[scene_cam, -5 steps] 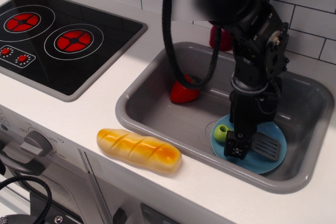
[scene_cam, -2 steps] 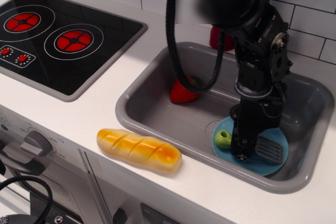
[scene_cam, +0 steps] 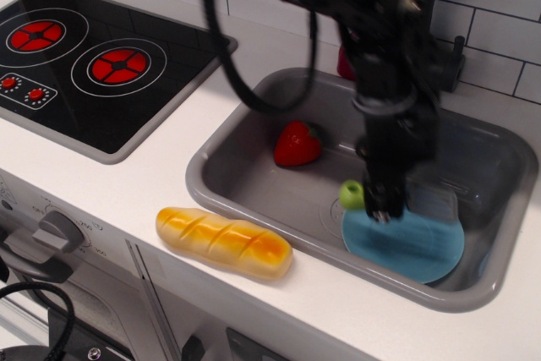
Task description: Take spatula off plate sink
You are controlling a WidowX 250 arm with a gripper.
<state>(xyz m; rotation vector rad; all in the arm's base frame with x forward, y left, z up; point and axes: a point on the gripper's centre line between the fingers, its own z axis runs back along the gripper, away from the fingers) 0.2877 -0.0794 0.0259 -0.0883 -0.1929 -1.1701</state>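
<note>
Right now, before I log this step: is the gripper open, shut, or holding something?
Gripper: shut on the spatula, lifting it off the light-blue plate.

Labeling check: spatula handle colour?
Lime green. The spatula handle end shows beside the gripper in the observation.image view, above the plate.

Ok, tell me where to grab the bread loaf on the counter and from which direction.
Grip the bread loaf across its narrow middle, coming straight down from above. It lies flat and long on the counter in front of the sink, with both long sides free for the fingers.
</note>
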